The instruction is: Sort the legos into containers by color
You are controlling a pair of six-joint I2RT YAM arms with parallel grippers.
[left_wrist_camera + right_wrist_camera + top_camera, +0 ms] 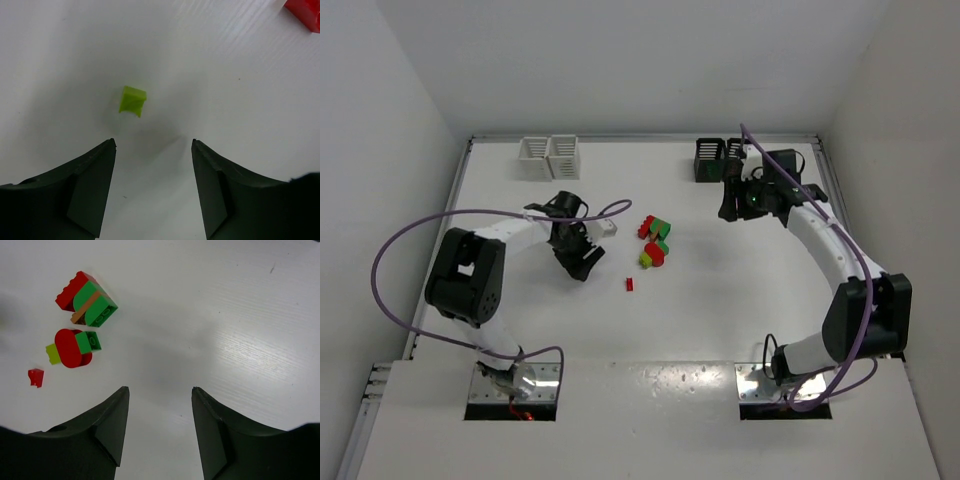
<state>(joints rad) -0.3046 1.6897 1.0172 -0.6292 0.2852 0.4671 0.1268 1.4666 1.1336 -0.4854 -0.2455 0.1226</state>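
Left wrist view shows the left jaws spread wide and empty, a small yellow-green brick (133, 101) lying on the bench (225, 75) just ahead of them, so the pick looks next: drop, centre, close (it lies skewed). Right jaws hang open, empty, near the black bins (720, 160); the white bins (549, 157) stand at the far edge, the way to them open.

legos (68, 347): glossy plastic | table (240, 315): smooth white, faint sheen | left tool (154, 143): matt black plastic

Four bins (548, 157), several lego pieces (86, 300)
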